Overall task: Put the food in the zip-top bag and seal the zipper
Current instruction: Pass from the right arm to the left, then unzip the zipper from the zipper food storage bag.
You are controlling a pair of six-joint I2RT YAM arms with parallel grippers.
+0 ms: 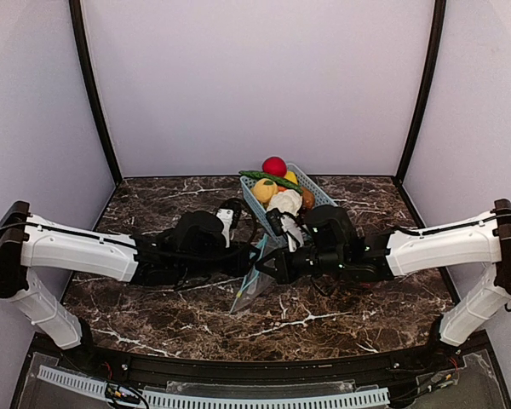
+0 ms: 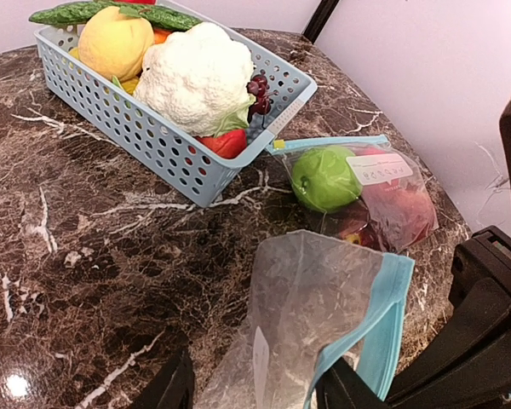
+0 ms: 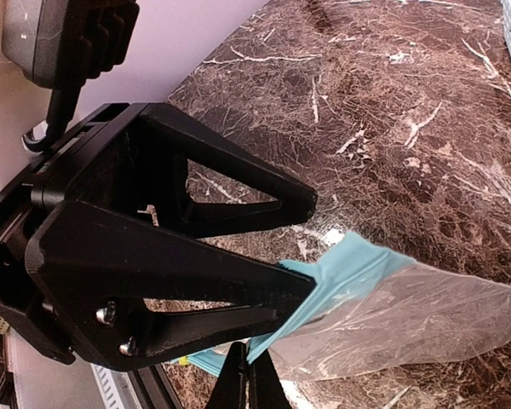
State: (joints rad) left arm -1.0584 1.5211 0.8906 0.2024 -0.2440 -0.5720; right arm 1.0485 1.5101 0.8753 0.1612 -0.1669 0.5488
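Observation:
An empty clear zip-top bag (image 2: 311,298) with a light-blue zipper strip (image 2: 383,315) hangs over the marble table between both grippers, also seen as the bag (image 1: 254,288). My right gripper (image 3: 254,365) is shut on the blue strip (image 3: 345,268). My left gripper (image 2: 255,379) is open, its fingers on either side of the bag's lower part, the right finger (image 2: 345,392) against the strip. Food fills the blue basket (image 2: 166,141): a cauliflower (image 2: 196,77), a yellow-orange fruit (image 2: 115,43), a cucumber (image 2: 162,14) and a red apple (image 1: 274,165).
A second zip-top bag (image 2: 383,192) lies right of the basket, holding a green apple (image 2: 324,177) and reddish fruit. The right arm's black body (image 2: 485,332) crowds the left wrist view's right edge. The basket (image 1: 311,192) stands at the back centre. Grey walls enclose the table.

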